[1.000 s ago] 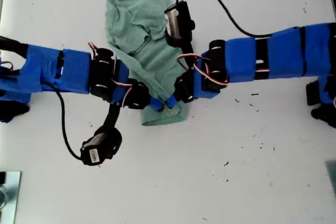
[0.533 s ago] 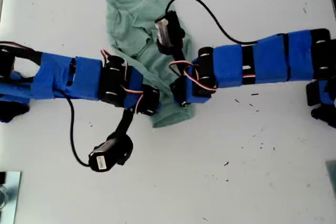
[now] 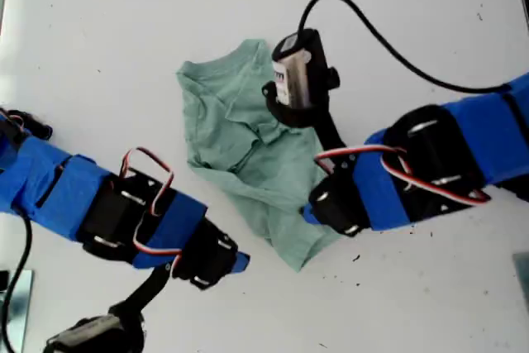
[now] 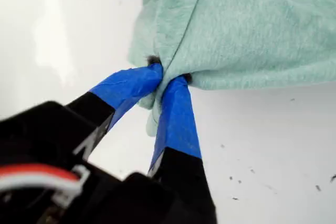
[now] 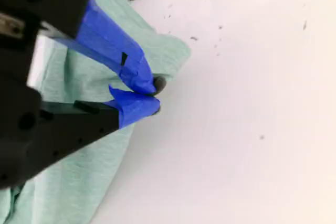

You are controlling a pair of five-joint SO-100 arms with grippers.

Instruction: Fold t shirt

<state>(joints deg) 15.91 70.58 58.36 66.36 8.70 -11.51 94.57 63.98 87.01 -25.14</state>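
The pale green t shirt (image 3: 240, 138) lies crumpled and slanted on the white table (image 3: 430, 303) in the middle of the exterior view. My first gripper (image 3: 311, 214) belongs to the arm entering from the exterior view's right. In its wrist view, my first gripper (image 4: 168, 74) is shut on a bunched edge of the t shirt (image 4: 252, 30). My second gripper (image 3: 240, 262), on the arm from the exterior view's left, sits just off the cloth over bare table. Its wrist view shows my second gripper (image 5: 153, 95) shut, with nothing visible between the tips and the t shirt (image 5: 68, 171) beside it.
The first arm's wrist camera (image 3: 297, 80) and its black cable (image 3: 388, 39) hang over the shirt's upper part. A metal object (image 3: 12, 303) shows at the exterior view's lower left edge. Small dark specks (image 3: 356, 258) dot the table near the shirt's lower corner.
The second gripper has come off the shirt and drawn back toward the exterior view's lower left. The first arm has swung, and the shirt has shifted and turned to a slant.
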